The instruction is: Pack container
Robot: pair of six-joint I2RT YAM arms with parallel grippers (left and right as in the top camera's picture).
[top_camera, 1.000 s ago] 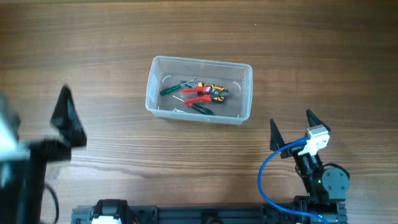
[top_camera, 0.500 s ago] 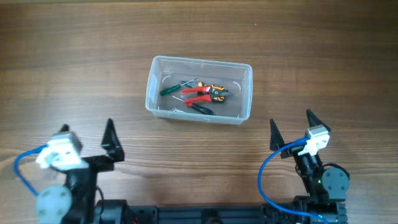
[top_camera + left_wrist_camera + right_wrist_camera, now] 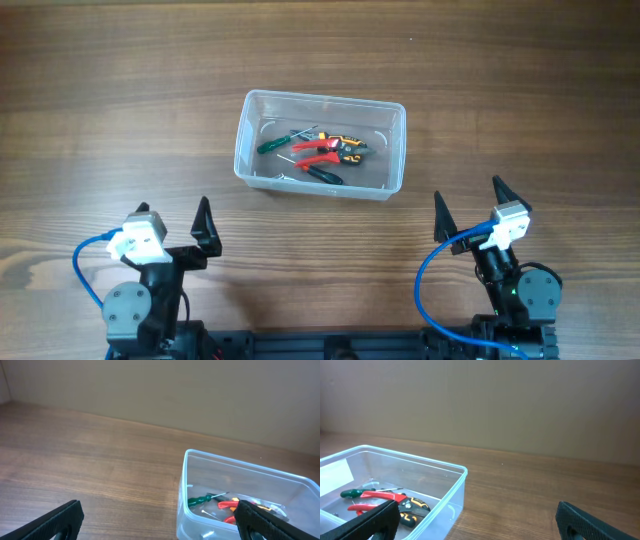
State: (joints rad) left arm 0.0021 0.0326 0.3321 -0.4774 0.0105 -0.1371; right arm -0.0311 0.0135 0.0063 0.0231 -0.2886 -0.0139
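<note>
The clear plastic container (image 3: pixel 398 150) stands on the wooden table at the middle. It holds a green-handled screwdriver (image 3: pixel 272 143), red-handled pliers (image 3: pixel 320 150), a black and orange tool (image 3: pixel 350 148) and another green-handled tool (image 3: pixel 323 174). The container also shows in the left wrist view (image 3: pixel 200 467) and in the right wrist view (image 3: pixel 447 472). My left gripper (image 3: pixel 170 225) is open and empty near the front left edge. My right gripper (image 3: pixel 468 205) is open and empty near the front right edge. Both are well short of the container.
The wooden table (image 3: pixel 120 100) spreads around the container. A plain wall (image 3: pixel 160 390) rises behind the table's far edge. Blue cables (image 3: pixel 425 290) loop at both arm bases.
My left arm has swung from the far left edge inward and is still moving at the front left, gripper open. The right arm and the container have not moved.
</note>
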